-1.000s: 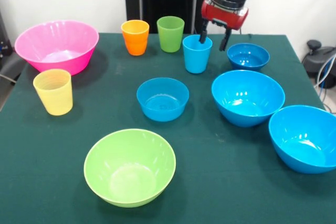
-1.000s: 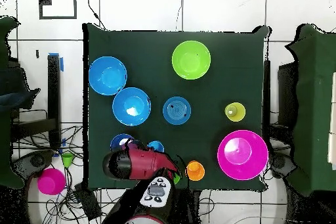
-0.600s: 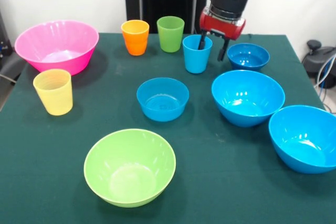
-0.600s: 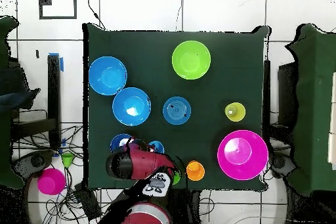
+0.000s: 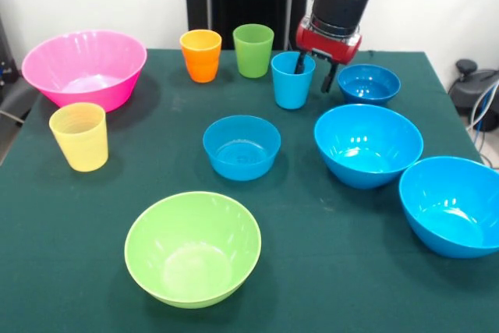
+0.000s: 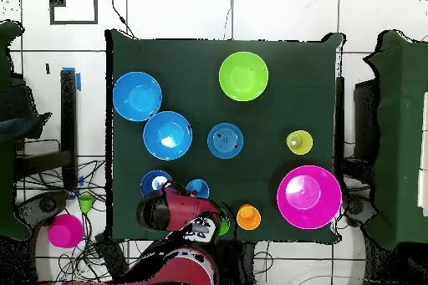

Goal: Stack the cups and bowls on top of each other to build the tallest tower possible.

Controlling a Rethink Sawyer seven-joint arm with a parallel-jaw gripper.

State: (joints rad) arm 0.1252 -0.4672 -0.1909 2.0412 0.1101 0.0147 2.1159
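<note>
Overhead, the arm hides most of the green cup; in front, the right blue bowl is cut off.

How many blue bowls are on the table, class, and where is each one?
4. In the front view: a small blue bowl at the back right, another small one at centre, a large blue bowl right of centre, another large one at the right edge. None seems hidden.
</note>
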